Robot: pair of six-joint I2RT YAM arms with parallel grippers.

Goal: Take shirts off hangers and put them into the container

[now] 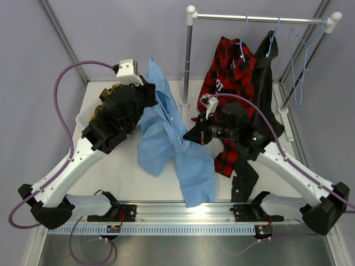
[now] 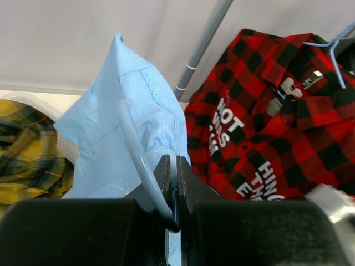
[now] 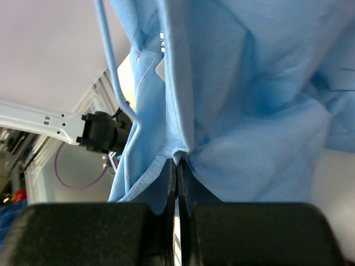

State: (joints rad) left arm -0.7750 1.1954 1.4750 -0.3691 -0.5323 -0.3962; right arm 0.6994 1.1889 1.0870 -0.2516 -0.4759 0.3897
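Left gripper [image 2: 172, 188]: clamped tight on hanger [image 2: 135, 147] wire, against blue shirt [image 2: 105, 138]. Right gripper [image 3: 177, 169]: pinched closed on a blue shirt fold.

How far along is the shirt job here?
Done: yellow plaid shirt lies in the container. In hand: left gripper pinches the hanger, right gripper pinches the light blue shirt, apparently parting them. Left: red plaid shirt and black shirt hang on the rail.

shirt held up over mid-table | two shirts [image 1: 230, 77] on rail [image 1: 260, 19], right | container [image 1: 82, 118] left
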